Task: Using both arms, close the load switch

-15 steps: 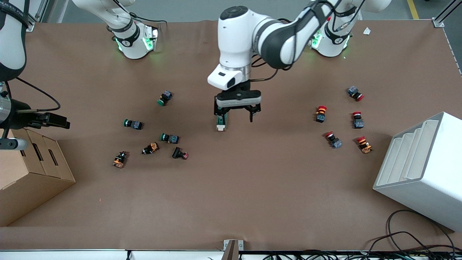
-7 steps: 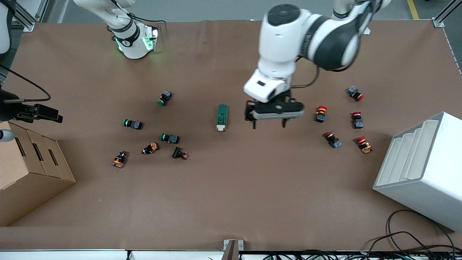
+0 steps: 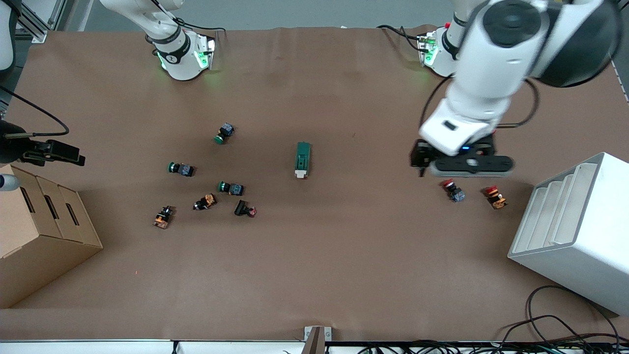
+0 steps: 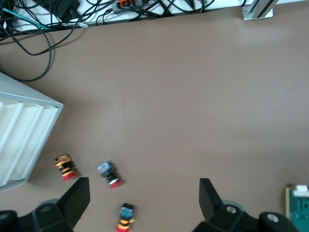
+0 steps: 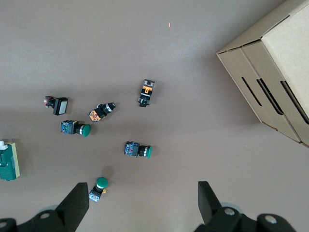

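Observation:
The load switch (image 3: 303, 159), a dark-green block with a white lever end nearer the front camera, lies alone mid-table. It also shows at the edge of the left wrist view (image 4: 299, 208) and of the right wrist view (image 5: 8, 162). My left gripper (image 3: 462, 169) is open and empty, up over the red push-buttons toward the left arm's end; its fingers (image 4: 77, 193) stand wide apart. My right gripper (image 5: 142, 193) is open and empty, held over the table's edge at the right arm's end, by the cardboard box.
Red push-buttons (image 3: 453, 190) (image 3: 495, 196) lie under and near the left gripper. Several green and orange push-buttons (image 3: 231, 188) lie toward the right arm's end. A cardboard box (image 3: 39, 236) and a white rack (image 3: 575, 231) stand at the two ends. Cables (image 3: 555, 324) lie along the front edge.
My left gripper has left its place above the load switch and swung away toward the left arm's end. The switch has stayed in place. The right gripper has drawn back a little.

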